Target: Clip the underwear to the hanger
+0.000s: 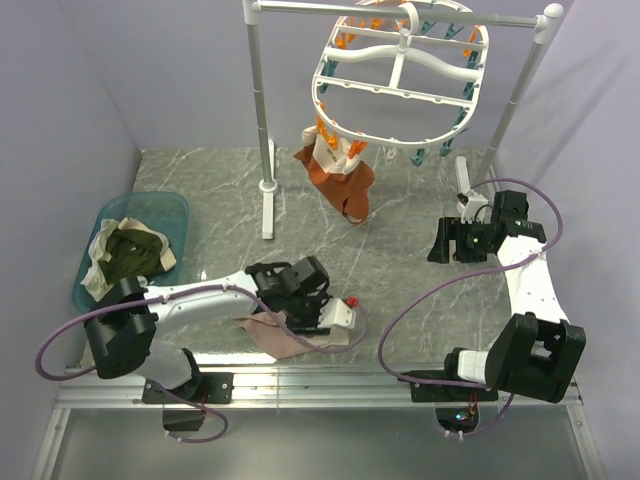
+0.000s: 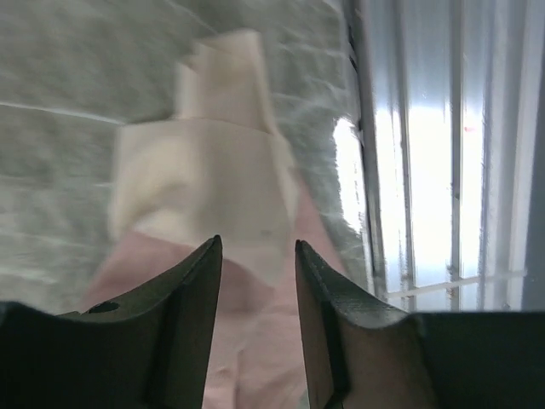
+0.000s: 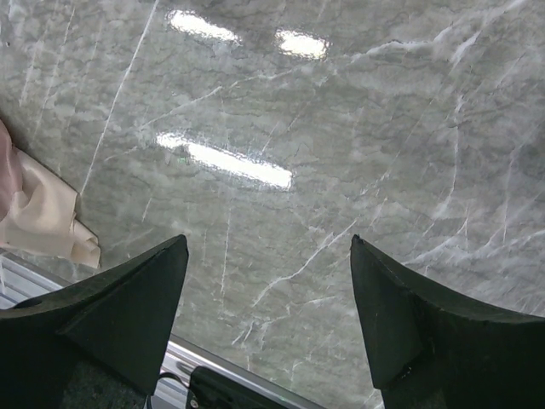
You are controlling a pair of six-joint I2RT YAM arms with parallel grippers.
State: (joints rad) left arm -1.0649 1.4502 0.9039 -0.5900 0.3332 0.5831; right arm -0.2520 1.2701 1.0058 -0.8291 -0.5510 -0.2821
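Observation:
The pale pinkish-beige underwear (image 1: 275,338) lies crumpled on the marble table by the front edge. It also shows in the left wrist view (image 2: 213,196) and at the left edge of the right wrist view (image 3: 38,213). My left gripper (image 1: 318,322) is low over it, jaws partly apart (image 2: 258,247), with the cloth showing between and beyond the fingertips. The white oval hanger (image 1: 400,75) with orange and teal pegs hangs from the rail at the back. My right gripper (image 1: 440,240) hovers wide open and empty (image 3: 268,256) over bare table at the right.
A rust-orange garment (image 1: 340,180) hangs clipped under the hanger's left side. A white pole stand (image 1: 265,130) holds the rail. A teal bin (image 1: 175,205) with olive-green cloth (image 1: 130,250) sits at the left. A metal rail (image 1: 320,385) runs along the front edge.

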